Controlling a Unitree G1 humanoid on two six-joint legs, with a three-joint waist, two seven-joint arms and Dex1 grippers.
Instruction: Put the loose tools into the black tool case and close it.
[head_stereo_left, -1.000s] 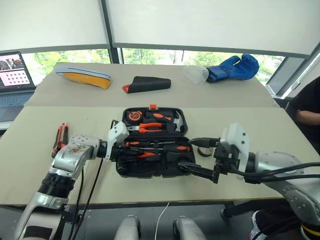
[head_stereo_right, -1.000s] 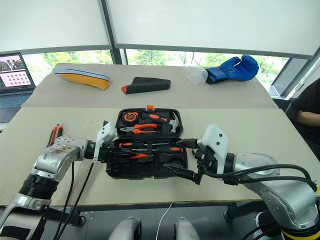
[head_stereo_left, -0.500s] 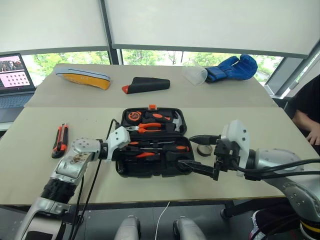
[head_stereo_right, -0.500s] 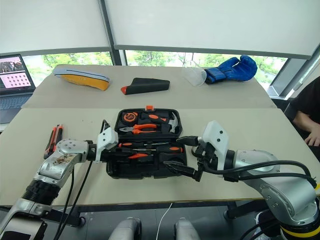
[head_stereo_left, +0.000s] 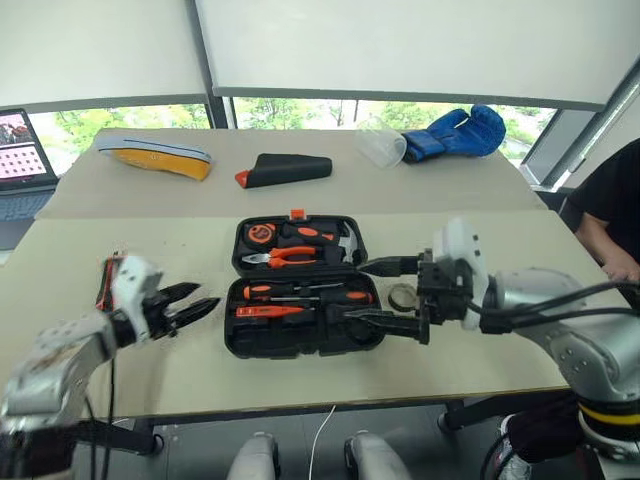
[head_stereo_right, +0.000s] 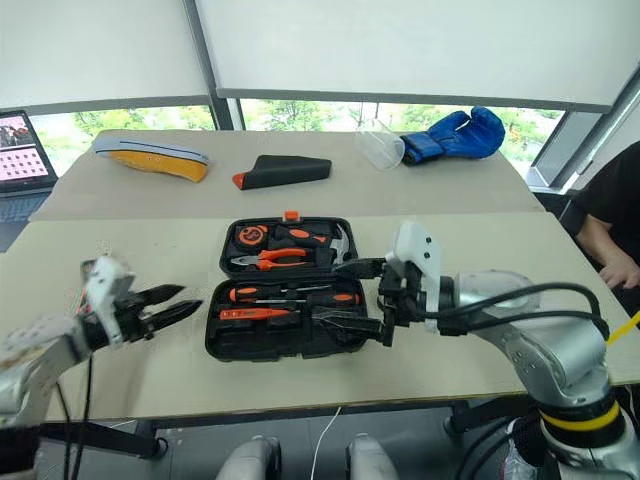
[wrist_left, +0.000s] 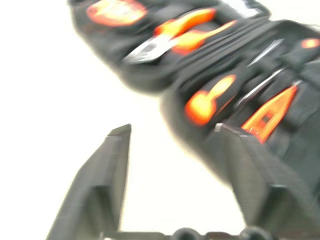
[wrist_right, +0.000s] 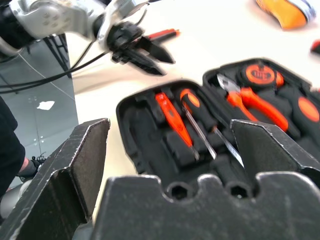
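The black tool case (head_stereo_left: 243, 342) lies open in the middle of the table. Two long screwdrivers (head_stereo_left: 300, 294) and the slim orange tester (head_stereo_left: 262, 311) rest in its near half. My left gripper (head_stereo_left: 205, 295) hovers open and empty left of the case, pointing at it. The utility knife (head_stereo_left: 103, 288) lies on the table behind that wrist, partly hidden. My right gripper (head_stereo_left: 357, 292) is open and empty over the case's right end. The small black tape roll (head_stereo_left: 403, 297) sits on the table just right of the case, under that hand.
Pliers, a tape measure and a hammer sit in the case's far half (head_stereo_left: 295, 245). On the far table lie a black wedge pouch (head_stereo_left: 283, 170), a yellow-orange object (head_stereo_left: 160, 158), a clear cup (head_stereo_left: 380, 147) and a blue boxing glove (head_stereo_left: 455, 132). A person (head_stereo_left: 610, 210) sits at right.
My left gripper has pulled away from the case's left edge, swung out to the left and opened. The right gripper stays open at the case's right end.
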